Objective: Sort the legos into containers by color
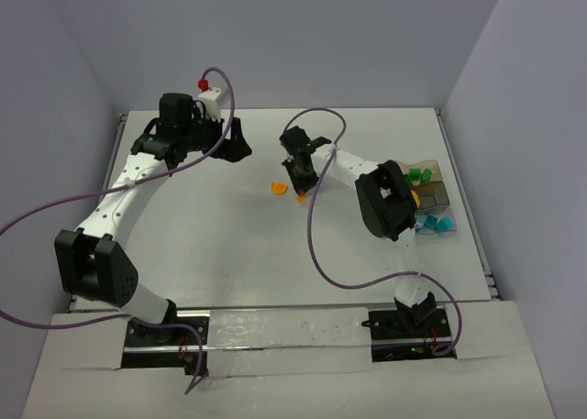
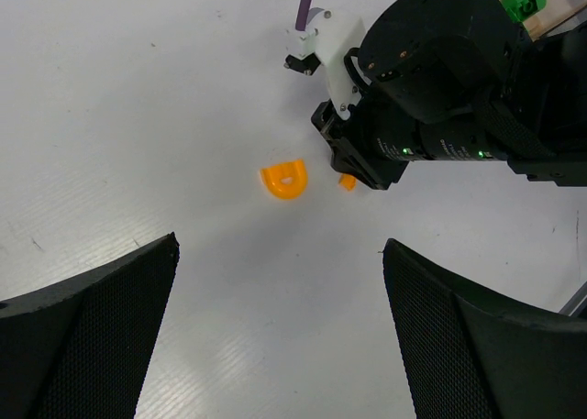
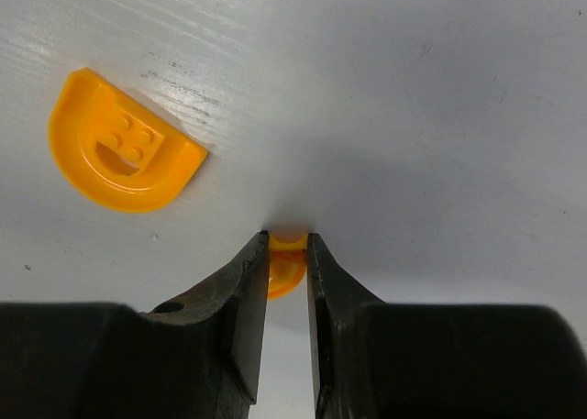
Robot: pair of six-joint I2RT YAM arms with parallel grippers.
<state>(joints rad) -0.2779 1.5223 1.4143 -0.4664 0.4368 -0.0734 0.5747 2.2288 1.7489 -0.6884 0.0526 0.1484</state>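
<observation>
My right gripper (image 3: pixel 286 241) is shut on a small round orange lego (image 3: pixel 287 265) at the table surface, near the table's middle (image 1: pixel 302 198). A larger half-round orange lego (image 3: pixel 119 153) lies flat just to its left (image 1: pixel 278 187). My left gripper (image 2: pixel 280 247) is open and empty, hovering at the back left (image 1: pixel 234 145); in its view both orange pieces (image 2: pixel 284 179) lie ahead beside my right gripper (image 2: pixel 367 162). The tan-brown container (image 1: pixel 438 173) holds green legos (image 1: pixel 419 176). The clear container (image 1: pixel 448 226) holds teal legos (image 1: pixel 433 223).
A yellow-orange piece (image 1: pixel 415 199) shows at the containers, partly hidden by my right arm (image 1: pixel 385 203). Purple cables (image 1: pixel 316 245) loop over the table. A red ball (image 1: pixel 204 84) tips the left cable. Walls close off the back and sides.
</observation>
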